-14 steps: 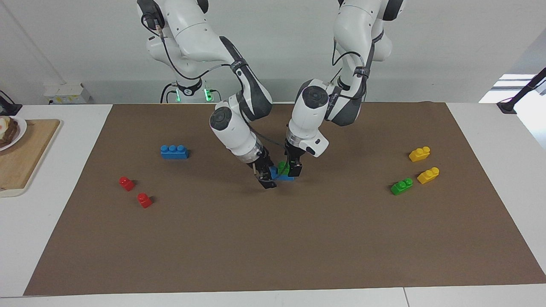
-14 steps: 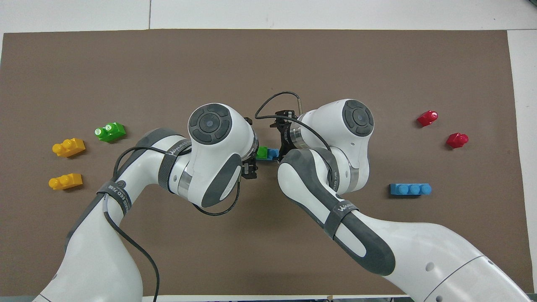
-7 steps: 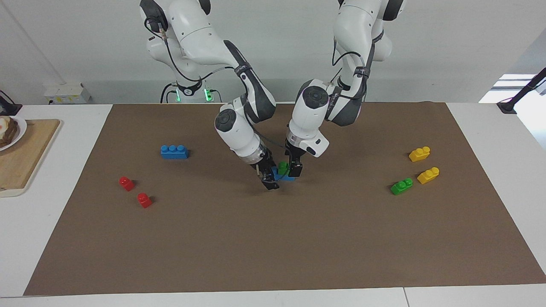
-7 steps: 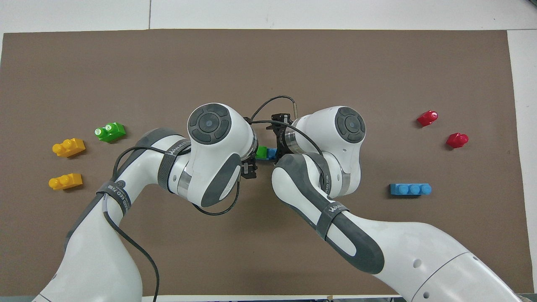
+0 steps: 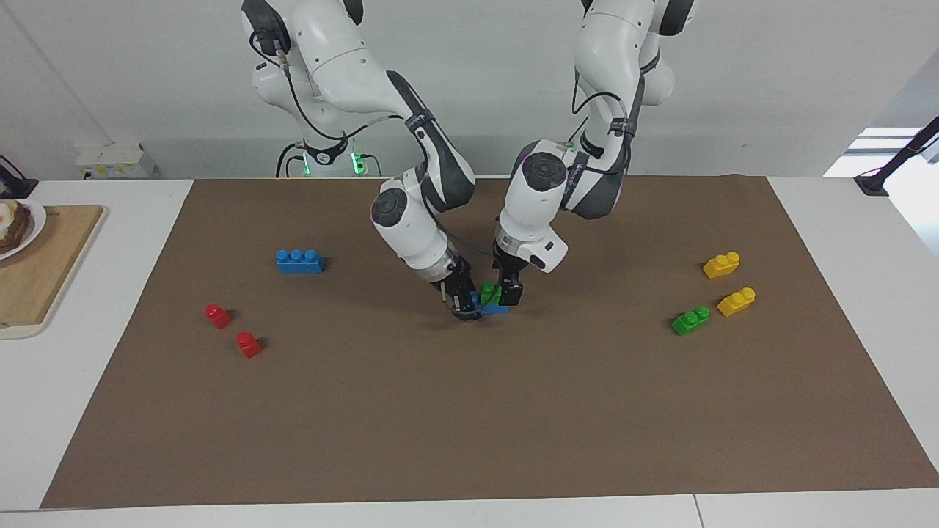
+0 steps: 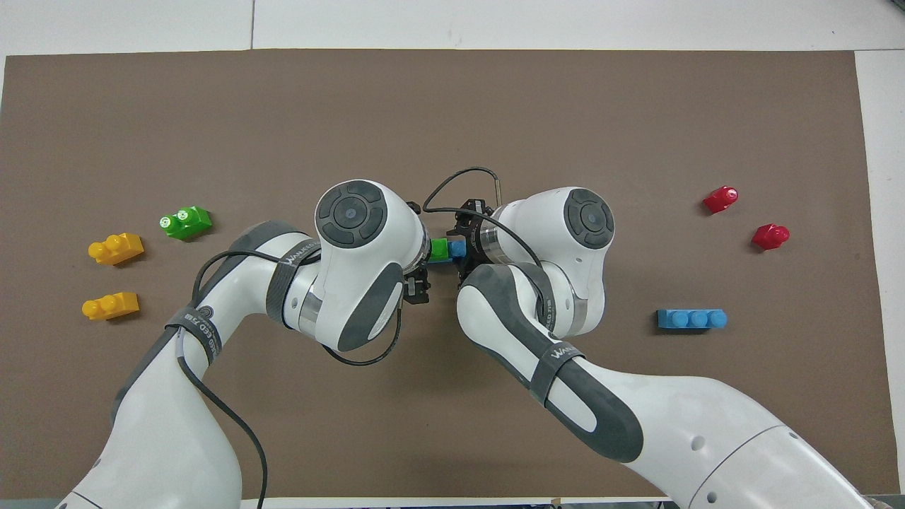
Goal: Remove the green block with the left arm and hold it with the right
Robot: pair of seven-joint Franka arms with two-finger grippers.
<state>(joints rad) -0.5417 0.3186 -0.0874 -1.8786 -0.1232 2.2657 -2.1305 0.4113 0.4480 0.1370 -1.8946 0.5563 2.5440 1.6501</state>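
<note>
The green block (image 5: 489,292) sits on top of a blue brick (image 5: 496,308) in the middle of the brown mat; both also show between the two hands in the overhead view, the green block (image 6: 439,249) beside the blue brick's bare end (image 6: 457,249). My left gripper (image 5: 509,295) stands upright, open by the green block at its end toward the left arm. My right gripper (image 5: 463,308) leans in low at the blue brick's other end and touches it.
A second green block (image 5: 690,320) and two yellow bricks (image 5: 721,264) (image 5: 736,301) lie toward the left arm's end. A blue three-stud brick (image 5: 299,261) and two red blocks (image 5: 217,315) (image 5: 249,344) lie toward the right arm's end. A wooden board (image 5: 40,271) lies off the mat.
My right gripper has moved in from just beside the blue brick to touch its end. The stacked bricks have shifted slightly away from the robots.
</note>
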